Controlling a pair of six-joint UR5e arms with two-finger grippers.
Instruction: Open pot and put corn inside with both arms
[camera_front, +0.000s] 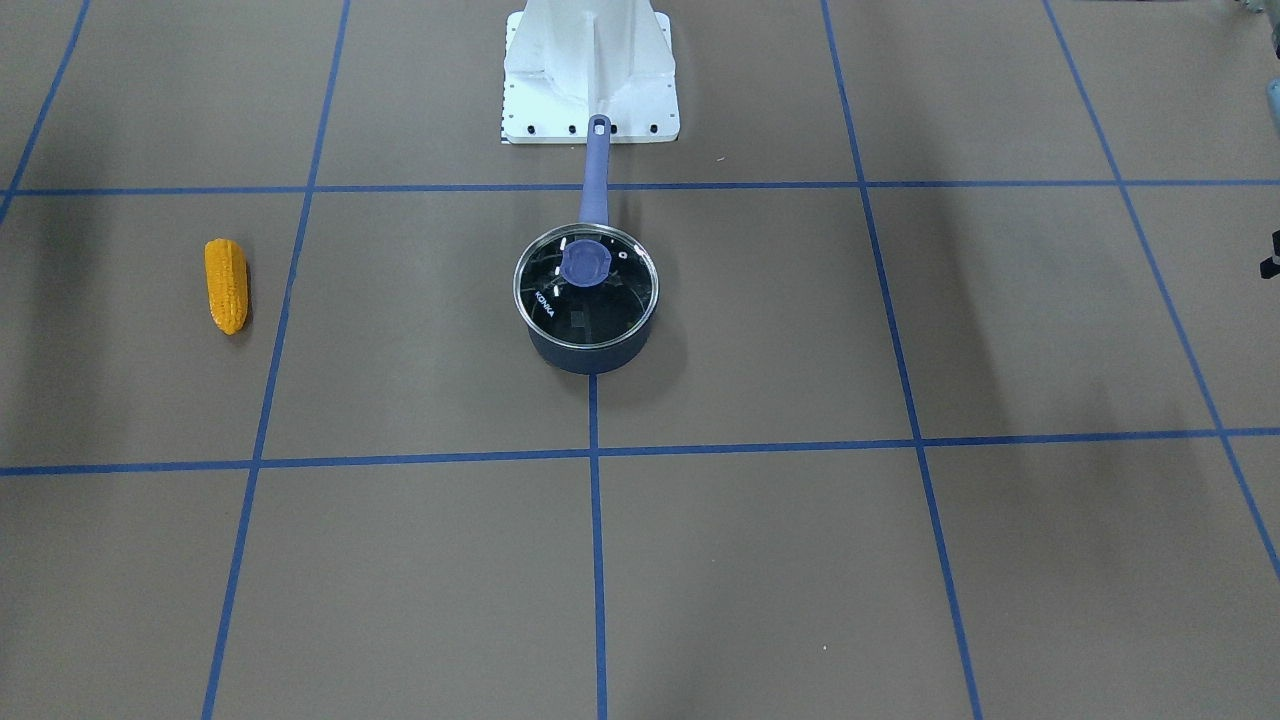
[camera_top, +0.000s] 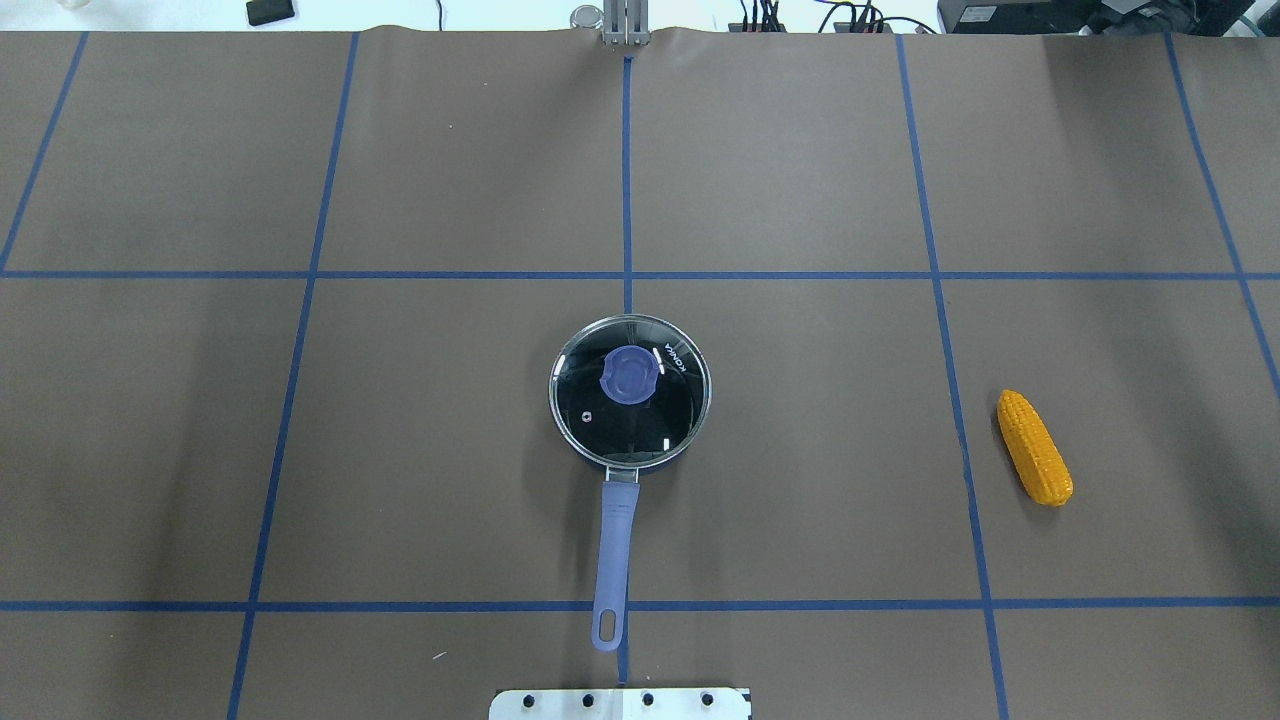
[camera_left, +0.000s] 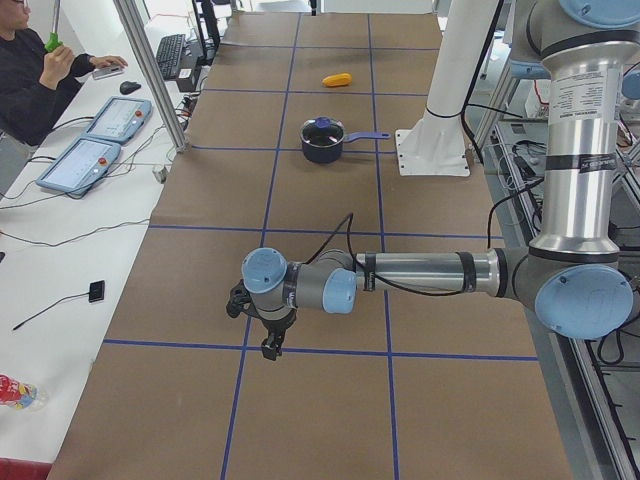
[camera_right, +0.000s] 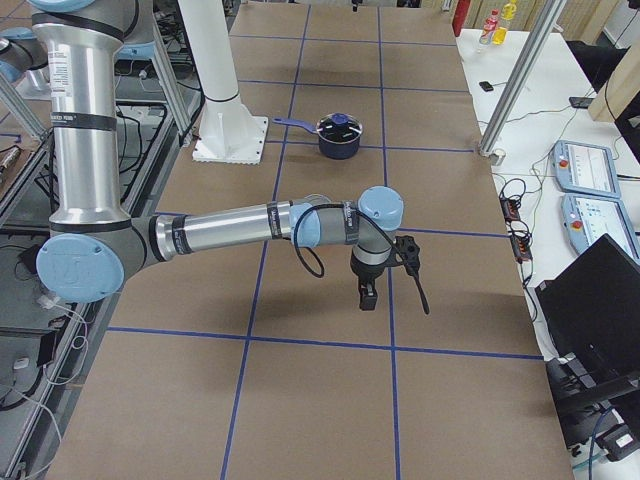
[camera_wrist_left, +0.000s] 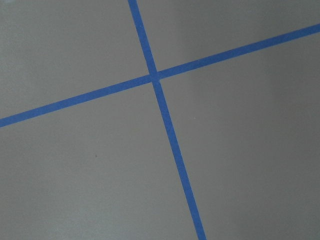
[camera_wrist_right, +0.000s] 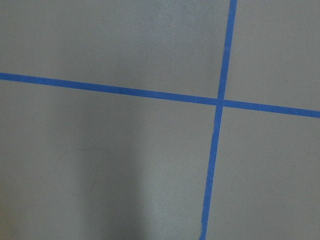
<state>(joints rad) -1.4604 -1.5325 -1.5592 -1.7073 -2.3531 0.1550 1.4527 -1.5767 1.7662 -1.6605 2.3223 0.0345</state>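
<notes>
Pot (camera_front: 588, 352) under its glass lid (camera_front: 587, 290), corn (camera_front: 227, 285) well apart outside

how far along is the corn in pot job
Done: nothing yet. The lid sits on the pot and the corn lies on the table to the robot's right, well apart from it. In hand: nothing; the left claw and right claw hang near the table's ends, far from both. Left: lift the lid, pick up the corn, put it in.
</notes>
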